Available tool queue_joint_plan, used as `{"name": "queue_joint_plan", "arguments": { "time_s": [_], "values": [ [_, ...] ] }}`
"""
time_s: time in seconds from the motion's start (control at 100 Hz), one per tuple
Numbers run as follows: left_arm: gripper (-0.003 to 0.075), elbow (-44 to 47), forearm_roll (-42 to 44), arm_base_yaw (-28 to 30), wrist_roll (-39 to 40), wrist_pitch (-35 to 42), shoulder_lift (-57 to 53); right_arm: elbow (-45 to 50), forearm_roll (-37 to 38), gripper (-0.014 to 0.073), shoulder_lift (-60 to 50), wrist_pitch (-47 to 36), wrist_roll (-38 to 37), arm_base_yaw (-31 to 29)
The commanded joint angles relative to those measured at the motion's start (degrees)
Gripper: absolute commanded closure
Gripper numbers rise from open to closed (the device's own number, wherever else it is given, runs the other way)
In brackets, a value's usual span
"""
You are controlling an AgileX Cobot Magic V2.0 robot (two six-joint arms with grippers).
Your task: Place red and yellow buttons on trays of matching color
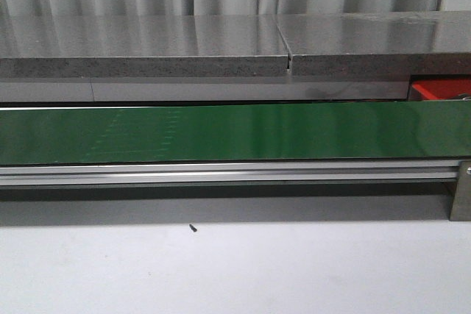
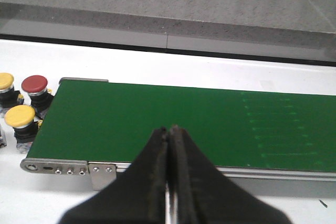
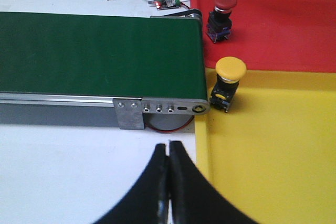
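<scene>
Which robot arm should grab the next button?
Probably the left: its shut gripper faces three loose push buttons, one red-capped, two yellow-capped, beside the green belt. The right gripper sees only trayed ones.

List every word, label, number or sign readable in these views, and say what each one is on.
None can be read.
The green belt shows only faint pale marks, not letters.
The small circuit board beyond the belt's end is too small and blurred to read.
The red button, yellow button, red tray and yellow tray carry no visible text.
</scene>
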State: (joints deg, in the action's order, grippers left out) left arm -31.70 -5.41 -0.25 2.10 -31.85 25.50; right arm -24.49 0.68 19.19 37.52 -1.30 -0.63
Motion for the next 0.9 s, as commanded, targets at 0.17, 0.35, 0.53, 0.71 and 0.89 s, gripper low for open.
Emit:
{"name": "queue_joint_plan", "arguments": {
  "time_s": [0.17, 0.35, 0.53, 0.71, 0.89],
  "values": [
    [0.0739, -5.26, 0.77, 4.15, 1.23, 7.32, 13.48, -1.42, 0.30, 0.0708, 0.19, -3.64, -0.10, -0.05],
    [0.0713, -8.77, 0.81, 11.04, 1.23, 6.33, 20.44, -1.42, 0.30, 0.0708, 0.19, -3.64, -0.10, -0.05],
    [0.0418, -11.10, 0.81, 17.71, 1.00, 4.70, 25.10, -1.42, 0.30, 0.0708, 0.19, -3.64, -0.10, -0.05],
    [0.0225, -12.84, 0.40, 23.46, 1.00, 3.72, 30.32, -1.42, 0.30, 0.0708, 0.19, -3.64, -0.10, -0.05],
    [0.0227, -15.46, -2.14, 31.48, 3.08, -0.37, 37.06, -1.42, 0.30, 0.0708, 0.19, -3.64, -0.10, -0.05]
  ]
}}
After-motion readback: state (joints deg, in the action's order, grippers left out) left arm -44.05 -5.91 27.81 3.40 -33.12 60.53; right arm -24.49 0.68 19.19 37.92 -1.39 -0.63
